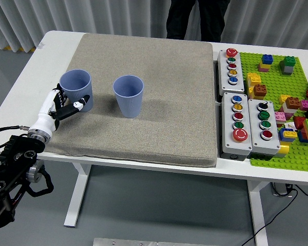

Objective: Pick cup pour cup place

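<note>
Two blue-grey cups stand upright on the beige mat point(159, 102). The left cup point(76, 88) is near the mat's left edge, and the right cup point(128, 95) is a short way to its right. My left hand point(68, 105) comes in from the lower left and wraps the left cup's lower part. Its thumb point(80, 104) lies across the cup's front and its fingers point(56, 97) press the cup's left side. The cup rests on the mat. What the cups hold is hidden. My right arm is out of the picture.
Grey button boxes point(246, 125) stand right of the mat, with a green baseplate point(282, 102) of coloured bricks beyond them. A person in dark clothes point(195, 18) stands at the far edge. The white table point(36, 72) shows left of the mat.
</note>
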